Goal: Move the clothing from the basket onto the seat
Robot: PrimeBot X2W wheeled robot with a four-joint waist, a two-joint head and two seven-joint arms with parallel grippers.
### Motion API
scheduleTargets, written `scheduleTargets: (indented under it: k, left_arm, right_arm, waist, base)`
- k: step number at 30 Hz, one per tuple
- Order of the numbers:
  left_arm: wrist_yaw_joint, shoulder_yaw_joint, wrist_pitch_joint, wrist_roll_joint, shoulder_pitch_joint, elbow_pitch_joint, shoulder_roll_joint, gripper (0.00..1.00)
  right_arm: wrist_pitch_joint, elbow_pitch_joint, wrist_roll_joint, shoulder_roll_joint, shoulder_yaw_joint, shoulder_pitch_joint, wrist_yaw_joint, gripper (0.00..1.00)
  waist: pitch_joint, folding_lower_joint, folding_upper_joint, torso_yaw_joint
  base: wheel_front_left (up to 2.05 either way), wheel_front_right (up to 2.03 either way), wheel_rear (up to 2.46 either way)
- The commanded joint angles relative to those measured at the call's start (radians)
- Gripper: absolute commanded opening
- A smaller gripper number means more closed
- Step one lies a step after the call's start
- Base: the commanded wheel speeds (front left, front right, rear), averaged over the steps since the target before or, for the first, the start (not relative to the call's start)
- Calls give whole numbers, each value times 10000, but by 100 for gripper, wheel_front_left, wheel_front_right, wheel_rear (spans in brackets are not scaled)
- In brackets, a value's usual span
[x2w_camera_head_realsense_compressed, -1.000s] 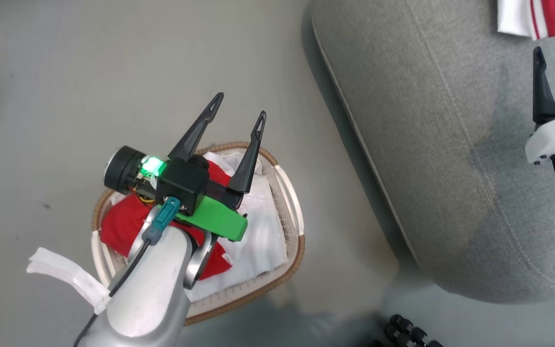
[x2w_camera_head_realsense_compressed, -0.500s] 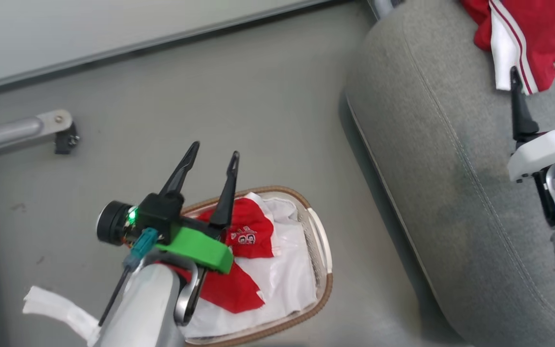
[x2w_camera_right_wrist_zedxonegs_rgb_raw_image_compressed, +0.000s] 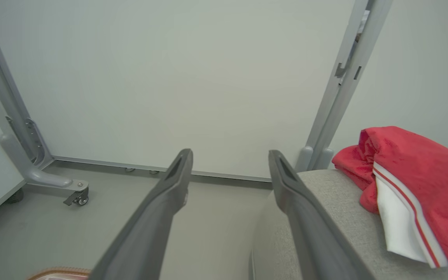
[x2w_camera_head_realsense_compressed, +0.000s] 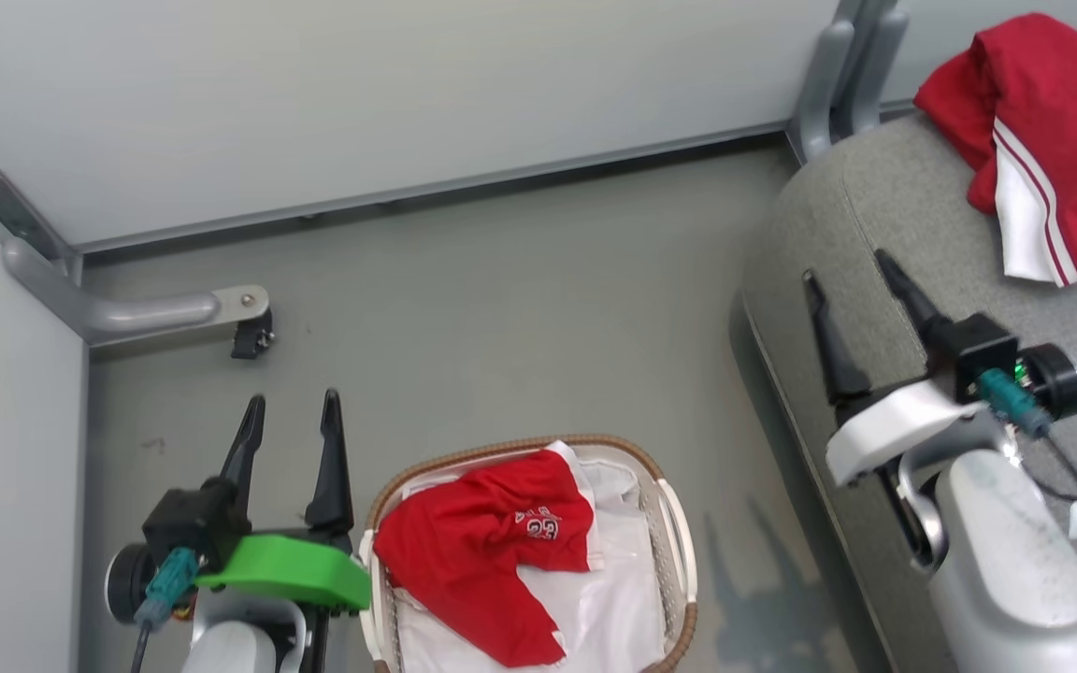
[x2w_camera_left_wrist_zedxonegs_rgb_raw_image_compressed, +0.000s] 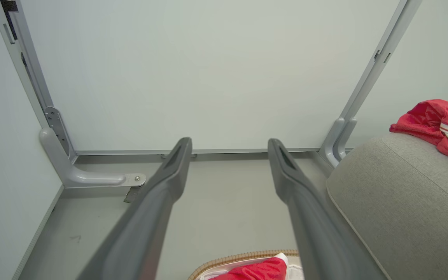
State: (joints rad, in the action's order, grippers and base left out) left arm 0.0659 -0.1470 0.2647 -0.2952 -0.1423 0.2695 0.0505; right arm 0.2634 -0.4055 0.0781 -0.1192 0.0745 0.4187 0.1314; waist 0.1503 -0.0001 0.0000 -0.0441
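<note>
The basket (x2w_camera_head_realsense_compressed: 501,445) is seen on the grey floor (x2w_camera_head_realsense_compressed: 501,308) at the bottom of the head view, left of the seat (x2w_camera_head_realsense_compressed: 875,215) and apart from it. A red garment (x2w_camera_head_realsense_compressed: 473,551) with white lettering is draped over the left and middle of the basket. It lies on the white liner (x2w_camera_head_realsense_compressed: 627,579), which is exposed on the right side. A striped garment (x2w_camera_head_realsense_compressed: 1043,103), red with a white panel and thin red stripes, is heaped on the seat near its far rounded corner, well apart from the basket.

The left gripper (x2w_camera_head_realsense_compressed: 294,400) is held over the floor just left of the basket, with its fingers pointed towards the wall (x2w_camera_head_realsense_compressed: 408,93). Its jaws are spread apart and nothing is held between them. In the left wrist view this gripper (x2w_camera_left_wrist_zedxonegs_rgb_raw_image_compressed: 228,140) is shown with a wide gap, through which floor and wall are seen. The basket's woven rim and a bit of the red garment are caught at the bottom edge, and the seat is seen at the right.

The right gripper (x2w_camera_head_realsense_compressed: 845,265) is placed over the seat's left edge, on the near side of the striped garment and clear of it. Its jaws are likewise parted and empty. In the right wrist view of this gripper (x2w_camera_right_wrist_zedxonegs_rgb_raw_image_compressed: 230,152), one finger is seen over the floor and the other over the seat's corner. The striped garment lies to the right of the fingers, untouched. A caster (x2w_camera_right_wrist_zedxonegs_rgb_raw_image_compressed: 79,200) on a grey panel foot is seen at the left, by the wall.
</note>
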Motion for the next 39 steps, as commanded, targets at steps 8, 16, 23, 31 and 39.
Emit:
scheduleTargets:
  k: [8,16,23,31,39]
  left_arm:
    - [-97,285,-6,-187,1068,-266,2,100]
    - [-245,-6,-6,-493,1456,-266,5,100]
    - [-272,13,-6,-484,1574,-179,4,100]
    - [-291,-10,-6,-386,1424,-165,4,100]
    - [-241,-12,-6,-340,1318,-126,4,100]
  right_arm:
    - [22,1179,-426,634,-158,-1780,-14,100]
    - [22,1576,484,669,-289,-3041,-14,100]
    - [22,1501,420,671,-411,-3275,-14,100]
    - [22,1355,504,669,-305,-3187,-14,100]
    - [22,1324,521,670,-258,-3036,-14,100]
  waist:
    - [-910,1,0,641]
    - [-1263,1,0,791]
    - [-1352,1,0,801]
    - [-1353,1,0,799]
    - [-1311,1,0,776]
  base:
    - [0,0,0]
    - [0,0,0]
    - [0,0,0]
    - [0,0,0]
    - [0,0,0]
